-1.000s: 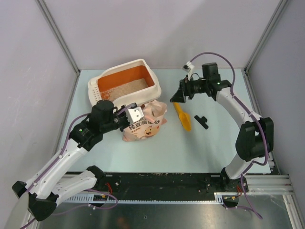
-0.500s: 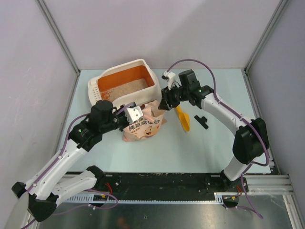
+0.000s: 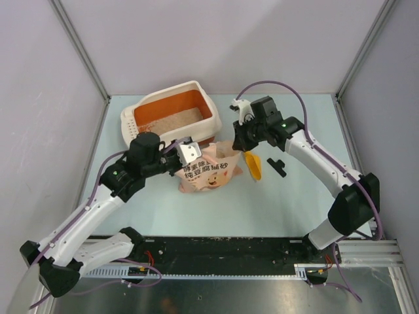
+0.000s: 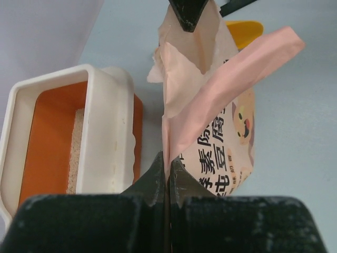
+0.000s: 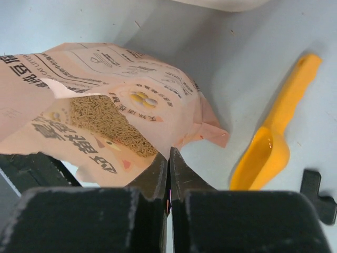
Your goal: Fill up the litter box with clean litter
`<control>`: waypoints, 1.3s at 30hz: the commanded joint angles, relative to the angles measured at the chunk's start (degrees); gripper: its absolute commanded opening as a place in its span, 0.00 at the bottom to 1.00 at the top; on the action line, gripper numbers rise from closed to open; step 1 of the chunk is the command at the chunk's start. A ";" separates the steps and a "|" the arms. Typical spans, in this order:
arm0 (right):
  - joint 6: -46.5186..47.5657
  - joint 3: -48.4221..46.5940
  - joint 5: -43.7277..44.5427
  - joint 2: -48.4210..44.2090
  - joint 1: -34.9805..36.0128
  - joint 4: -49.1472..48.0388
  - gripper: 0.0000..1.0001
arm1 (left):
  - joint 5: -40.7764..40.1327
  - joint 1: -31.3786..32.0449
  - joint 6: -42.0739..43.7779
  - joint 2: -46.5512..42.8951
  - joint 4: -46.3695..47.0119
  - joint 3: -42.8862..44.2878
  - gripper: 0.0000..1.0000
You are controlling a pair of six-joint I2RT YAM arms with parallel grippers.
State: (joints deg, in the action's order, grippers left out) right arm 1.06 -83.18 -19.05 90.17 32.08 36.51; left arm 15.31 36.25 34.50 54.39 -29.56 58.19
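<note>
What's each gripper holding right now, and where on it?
Both hold the bag. The left gripper pinches one lip of its open mouth, and the right gripper pinches the opposite lip.

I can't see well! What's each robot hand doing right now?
Left hand: closed, pinching the bag's edge.
Right hand: closed on the bag's other edge.

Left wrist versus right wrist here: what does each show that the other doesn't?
Only left wrist: the orange inside of the box, with a strip of litter. Only right wrist: pellets inside the open bag. Both: the bag and scoop, with the left gripper and right gripper each shut on a bag edge.
</note>
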 commanded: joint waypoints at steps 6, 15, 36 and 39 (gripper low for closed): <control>2.00 4.51 -24.83 -7.47 -12.26 -5.75 0.47 | 6.57 0.66 3.12 0.89 10.22 3.51 0.00; 31.09 14.08 -41.25 -15.11 -21.27 -1.36 0.65 | 7.10 0.75 -0.22 2.56 10.14 5.00 0.00; 18.80 31.14 -25.87 -21.62 -5.10 -33.43 0.56 | 6.75 0.75 -0.93 0.63 10.40 2.80 0.00; 17.84 31.93 -25.16 -21.35 -4.48 -35.27 0.55 | 6.92 0.75 -1.19 0.63 10.84 2.71 0.00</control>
State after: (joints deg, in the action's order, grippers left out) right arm 20.73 -52.12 -46.06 70.08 26.41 7.27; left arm 19.73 36.88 34.44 57.74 -26.46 58.92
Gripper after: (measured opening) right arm 0.556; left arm 0.023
